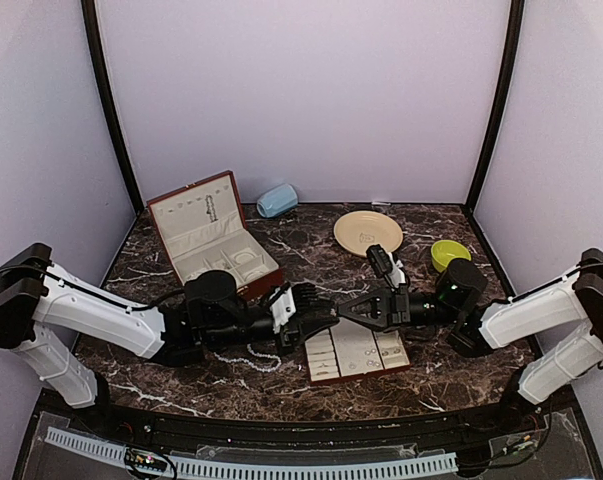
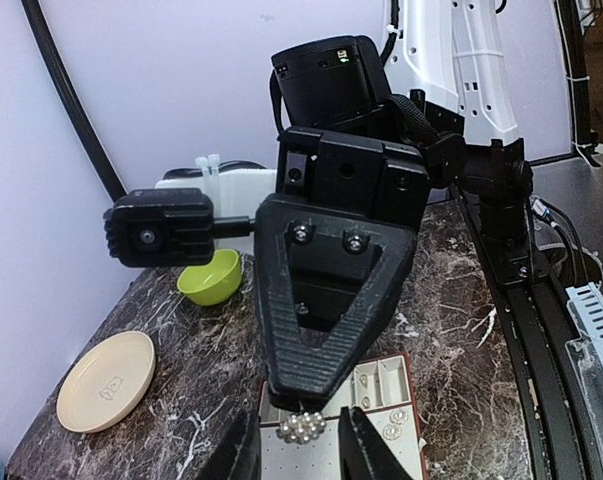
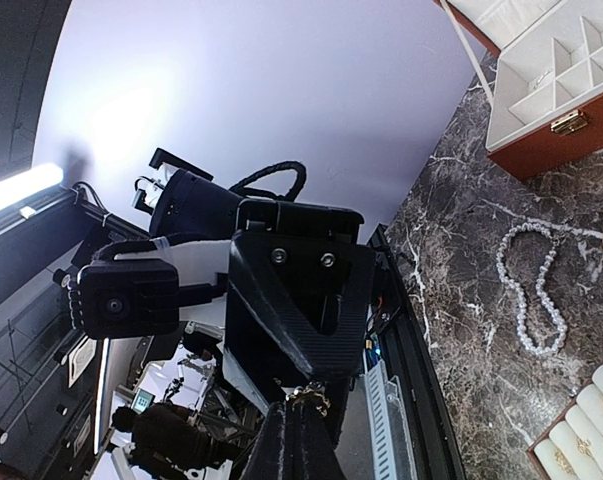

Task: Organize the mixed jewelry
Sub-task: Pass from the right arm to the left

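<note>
My right gripper [image 1: 343, 313] is shut on a small pearl-cluster earring [image 2: 303, 428], held above the upper left corner of the cream slotted tray [image 1: 356, 355]. In the right wrist view only a gold bit [image 3: 311, 397] of the earring shows at that gripper's [image 3: 303, 415] closed tips. My left gripper [image 1: 321, 322] meets it tip to tip. It is open, with its fingers [image 2: 243, 450] on either side of the cluster and a gap on both sides. A white pearl strand [image 1: 262, 358] lies on the marble left of the tray. Small earrings [image 2: 396, 428] sit in the tray.
The red-brown box [image 1: 211, 240] with cream lining stands open at the back left, a light blue object [image 1: 277, 200] just right of its raised lid. A cream plate [image 1: 368, 232] and a green bowl [image 1: 448, 254] are at the back right. Both arms cross the middle of the table.
</note>
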Robot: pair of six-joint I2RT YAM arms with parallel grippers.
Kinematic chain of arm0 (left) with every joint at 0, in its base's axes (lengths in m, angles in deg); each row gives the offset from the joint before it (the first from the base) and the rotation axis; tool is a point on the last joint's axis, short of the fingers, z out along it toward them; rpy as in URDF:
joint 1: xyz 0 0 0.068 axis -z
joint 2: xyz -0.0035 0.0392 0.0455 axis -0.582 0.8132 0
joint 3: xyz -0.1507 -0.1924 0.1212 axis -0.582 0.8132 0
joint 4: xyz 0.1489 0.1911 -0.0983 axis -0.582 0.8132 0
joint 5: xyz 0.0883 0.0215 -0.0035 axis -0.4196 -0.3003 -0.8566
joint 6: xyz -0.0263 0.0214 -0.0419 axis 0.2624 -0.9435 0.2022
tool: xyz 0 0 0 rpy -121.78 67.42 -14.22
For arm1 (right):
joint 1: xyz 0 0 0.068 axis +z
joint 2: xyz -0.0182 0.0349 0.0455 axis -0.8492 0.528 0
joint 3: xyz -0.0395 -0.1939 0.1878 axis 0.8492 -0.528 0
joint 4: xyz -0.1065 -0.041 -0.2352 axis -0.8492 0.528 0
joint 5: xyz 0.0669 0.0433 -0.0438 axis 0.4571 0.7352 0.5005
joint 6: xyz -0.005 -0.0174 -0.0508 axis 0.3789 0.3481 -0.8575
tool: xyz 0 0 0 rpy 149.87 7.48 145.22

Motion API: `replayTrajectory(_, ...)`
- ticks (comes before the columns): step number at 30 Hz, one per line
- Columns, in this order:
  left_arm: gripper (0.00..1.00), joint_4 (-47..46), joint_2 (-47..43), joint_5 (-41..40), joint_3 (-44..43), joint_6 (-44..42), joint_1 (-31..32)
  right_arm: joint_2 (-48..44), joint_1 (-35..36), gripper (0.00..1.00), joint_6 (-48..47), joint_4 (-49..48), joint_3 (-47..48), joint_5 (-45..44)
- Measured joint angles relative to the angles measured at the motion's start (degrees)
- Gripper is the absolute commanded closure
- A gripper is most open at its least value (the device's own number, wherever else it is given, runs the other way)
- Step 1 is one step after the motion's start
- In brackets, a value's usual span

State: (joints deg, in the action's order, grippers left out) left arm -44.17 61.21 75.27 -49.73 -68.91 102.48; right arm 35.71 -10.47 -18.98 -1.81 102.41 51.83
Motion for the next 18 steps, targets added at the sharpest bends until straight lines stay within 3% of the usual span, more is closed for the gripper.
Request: replayTrajectory(18, 0.81, -0.3, 0.1, -2.0, 0.0, -0.6, 0.9, 0.1, 0.0, 1.0, 0.8, -0.7, 0.0, -0.2)
